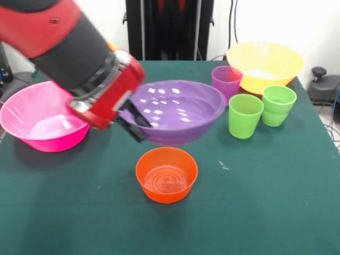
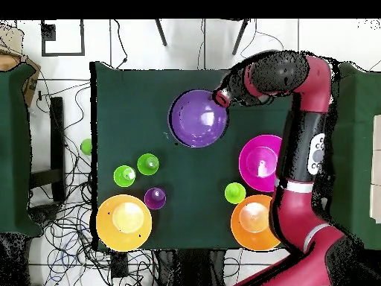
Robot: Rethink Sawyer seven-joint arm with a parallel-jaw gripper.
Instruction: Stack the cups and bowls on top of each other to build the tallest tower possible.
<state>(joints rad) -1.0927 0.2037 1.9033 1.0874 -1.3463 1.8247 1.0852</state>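
My gripper point(image 1: 137, 125) is shut on the left rim of the medium purple bowl point(image 1: 178, 110) and holds it in the air, tilted, just above and behind the small orange bowl point(image 1: 166, 174). The orange bowl stands upright and empty on the green table. In the overhead view the gripper point(image 2: 222, 99) is at the purple bowl's point(image 2: 198, 118) rim, and the orange bowl is hidden beneath it. Three green cups point(image 1: 245, 114) point(image 1: 278, 104) and a purple cup point(image 1: 227, 79) stand to the right. Two of the green cups are stacked.
The big pink bowl point(image 1: 42, 122) stands at the left and an orange-yellow bowl point(image 1: 264, 65) at the back right. The overhead view shows a second orange-yellow bowl point(image 2: 254, 221) and a small green vessel point(image 2: 235, 193) near the robot's base. A green thing point(image 2: 86, 146) lies by the table's edge.
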